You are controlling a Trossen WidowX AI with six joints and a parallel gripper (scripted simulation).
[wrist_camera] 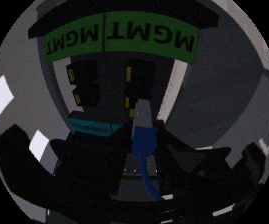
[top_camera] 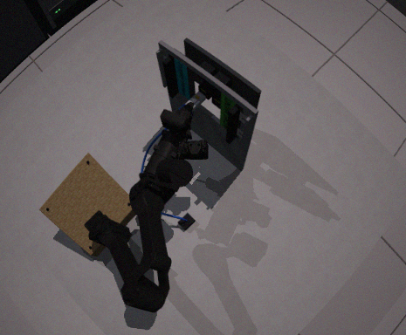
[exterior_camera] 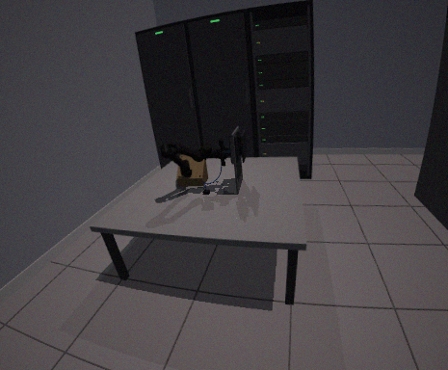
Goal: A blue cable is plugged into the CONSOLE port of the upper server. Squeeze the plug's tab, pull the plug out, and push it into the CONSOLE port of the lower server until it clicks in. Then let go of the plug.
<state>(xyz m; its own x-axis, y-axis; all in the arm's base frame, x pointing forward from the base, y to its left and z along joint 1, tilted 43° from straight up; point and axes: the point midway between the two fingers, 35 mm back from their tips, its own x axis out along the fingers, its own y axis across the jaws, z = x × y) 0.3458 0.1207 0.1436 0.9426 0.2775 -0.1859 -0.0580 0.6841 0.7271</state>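
Cabinets [exterior_camera: 223, 82]: dark, lined up behind the desk [top_camera: 88, 109] [exterior_camera: 194, 231], small green lights lit. The desk is light-topped with dark legs. On it the black arm [top_camera: 150, 227] [exterior_camera: 184, 151] is stretched out toward an upright grey rack [top_camera: 234, 150] [exterior_camera: 237, 166] [wrist_camera: 210, 75]. A tan box [top_camera: 84, 192] [exterior_camera: 195, 169] is placed beside the arm, part of its top covered by the arm in the top view.

Rack carries a green label strip [top_camera: 228, 109] [wrist_camera: 120, 36], read as MGMT, upside down from the wrist, and a teal strip [top_camera: 182, 78] [wrist_camera: 92, 127], text too dim to be read. Black ports [wrist_camera: 140, 72] with yellow marks are seen between the strips.

Blue cable [top_camera: 145, 153] [exterior_camera: 220, 170] [wrist_camera: 146, 180] is looped down from the fingers [top_camera: 186, 114] [exterior_camera: 223, 153]; its far end is run to a small dark block [top_camera: 188, 222] [exterior_camera: 206, 192] on the desk.

Plug [top_camera: 198, 101] [wrist_camera: 143, 132], blue body with pale head, is gripped between the fingers. Head is pointed at the ports, overlapping the lower one of a pair in the wrist view. Whether it is seated, or just in front, can't be told. Port name and which server: can't be read.
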